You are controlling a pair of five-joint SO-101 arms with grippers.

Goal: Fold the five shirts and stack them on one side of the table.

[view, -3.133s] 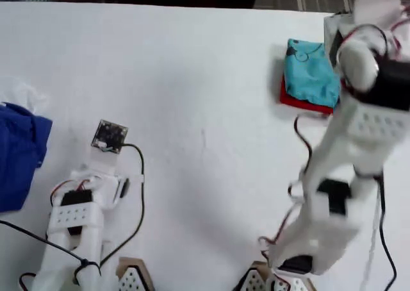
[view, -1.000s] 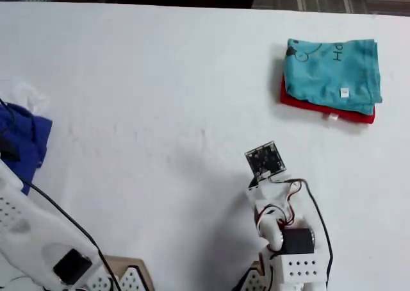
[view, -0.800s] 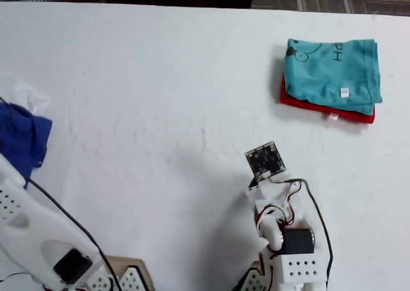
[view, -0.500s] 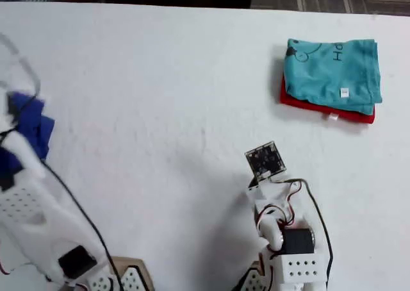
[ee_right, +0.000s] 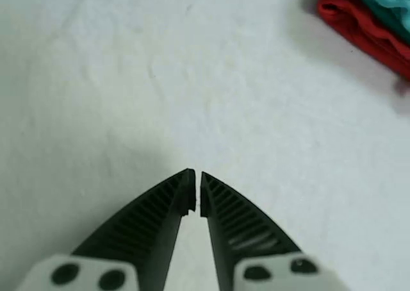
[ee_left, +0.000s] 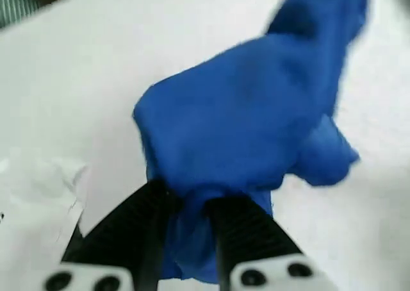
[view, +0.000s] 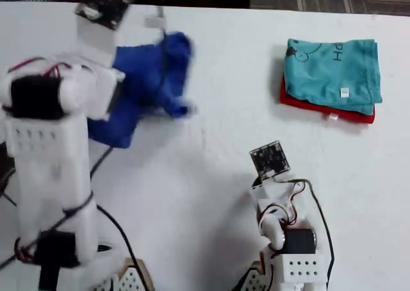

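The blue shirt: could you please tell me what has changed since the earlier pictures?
The left gripper took hold of the blue shirt and swung it from the left edge of the table toward the far middle. The right gripper drew back from the teal shirt toward its base, shut. That shirt stayed on the red shirt.

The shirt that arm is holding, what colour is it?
Plain blue shirt, best seen in the left wrist view, pinched in the left gripper.

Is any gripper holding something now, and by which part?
The left gripper is shut on the blue shirt, pinching a bunched fold of cloth; which part of the shirt this is cannot be told. The right gripper holds nothing.
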